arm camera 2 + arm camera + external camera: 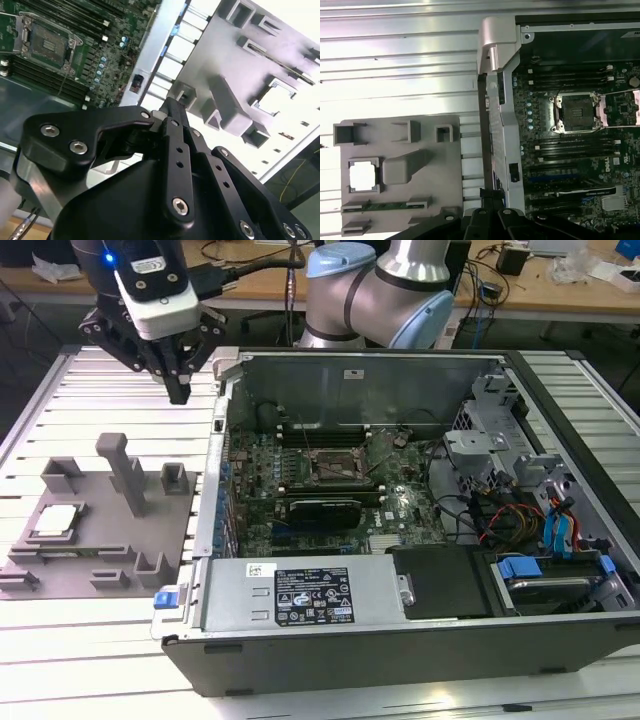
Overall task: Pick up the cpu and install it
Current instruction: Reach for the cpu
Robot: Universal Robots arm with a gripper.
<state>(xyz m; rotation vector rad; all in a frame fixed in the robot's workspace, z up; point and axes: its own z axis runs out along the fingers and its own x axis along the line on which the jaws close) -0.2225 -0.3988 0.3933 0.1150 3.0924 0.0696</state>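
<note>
One chip is the whole job. The cpu (55,522) lies flat in a square pocket of the grey tray (165,525), at about eight o'clock in the exterior view. Its pale top faces up, so it can be taken from above, and the pocket walls likely keep it square and stop it sliding. The gripper (180,392) hangs high, toward eleven o'clock, over the slatted table (90,640) between the tray and the computer case (400,650), well apart from the chip. Its fingers are drawn narrow, tips nearly meeting, with nothing held. The socket (335,465), near the centre, looks uncovered and ready to receive the chip.
</note>
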